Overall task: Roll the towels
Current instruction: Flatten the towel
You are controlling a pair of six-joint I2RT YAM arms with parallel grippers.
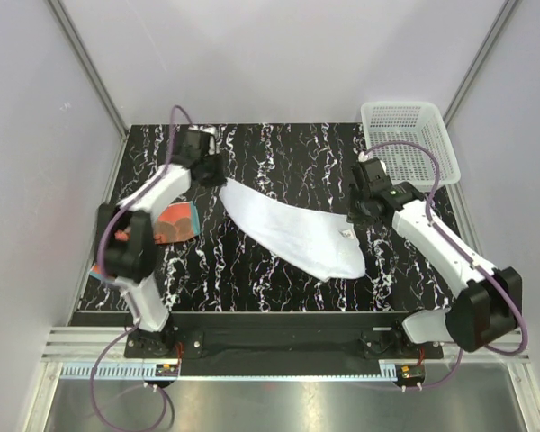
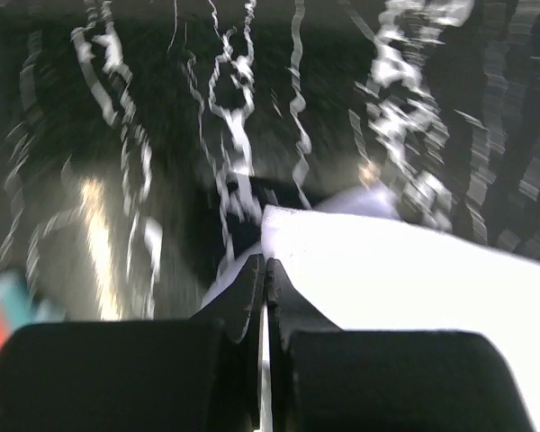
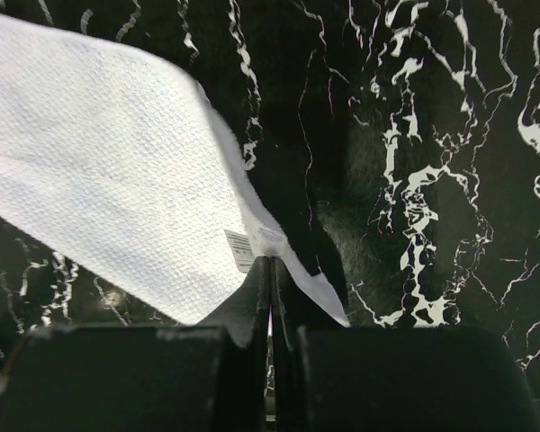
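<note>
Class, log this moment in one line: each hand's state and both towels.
left hand: shut on white towel | right hand: shut on white towel | white towel: unrolled | orange-red towel: unheld

We see a plain white towel (image 1: 292, 236), an orange-red towel (image 1: 178, 225) edged in teal, a black surface (image 1: 288, 148) veined with white marbling, a white mesh basket (image 1: 405, 135), and black jaws.

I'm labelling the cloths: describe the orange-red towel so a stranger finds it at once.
On the black marbled table, look left, under the left arm. The orange-red towel lies there, partly hidden; unlike the large white towel mid-table, it is colourful with teal edging.
</note>
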